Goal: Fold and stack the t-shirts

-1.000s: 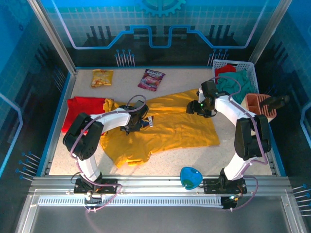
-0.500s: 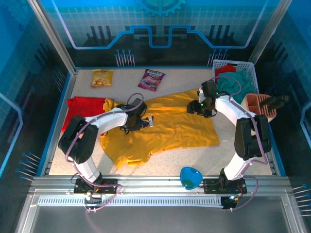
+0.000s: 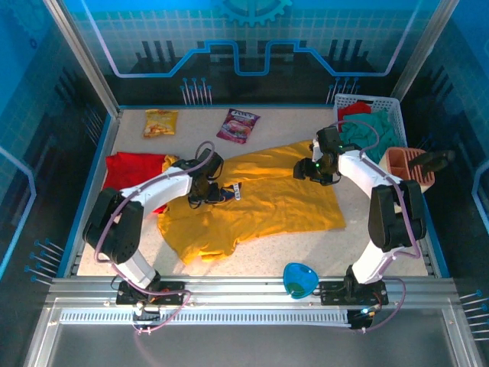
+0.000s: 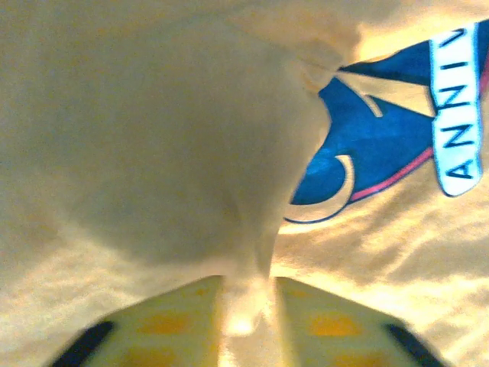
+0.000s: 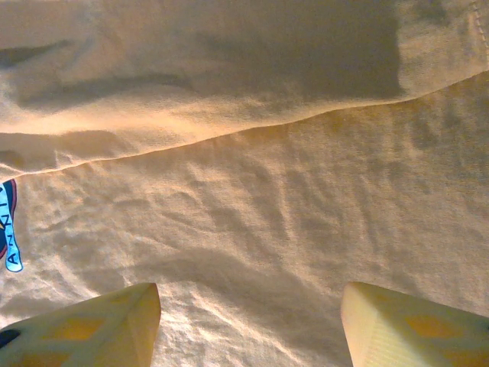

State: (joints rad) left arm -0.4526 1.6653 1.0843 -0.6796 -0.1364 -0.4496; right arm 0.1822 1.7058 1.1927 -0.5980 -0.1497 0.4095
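Top view: the mustard-yellow t-shirt (image 3: 263, 200) lies spread and creased across the middle of the counter (image 3: 367, 233), one sleeve pointing near-left and its far-left corner reaching the red t-shirt (image 3: 128, 170). The red t-shirt lies folded at the left edge of the counter, and the left arm crosses in front of its right border.

Left wrist view: the left fingers (image 4: 168, 323) stand close together on either side of a raised ridge of yellow cloth. Whether they press on the ridge cannot be told. Just beyond them the shirt's dark blue chest print (image 4: 359, 157) shows, with a white lettered band at its right.

Right wrist view: the right fingers (image 5: 99, 321) are spread wide above flat yellow cloth with nothing between them. A folded hem runs across the cloth farther off. In the top view this arm reaches over the shirt's far-right corner.

Surroundings: a yellow snack packet (image 3: 160, 122) and a purple snack packet (image 3: 238, 125) lie on the far part of the counter, apart from both shirts. A white basket (image 3: 394, 107) in the far right corner holds teal and red cloth. An orange rack (image 3: 405, 164) stands just near of it. A blue rounded object (image 3: 299, 279) sits at the near edge beside the right arm's base.
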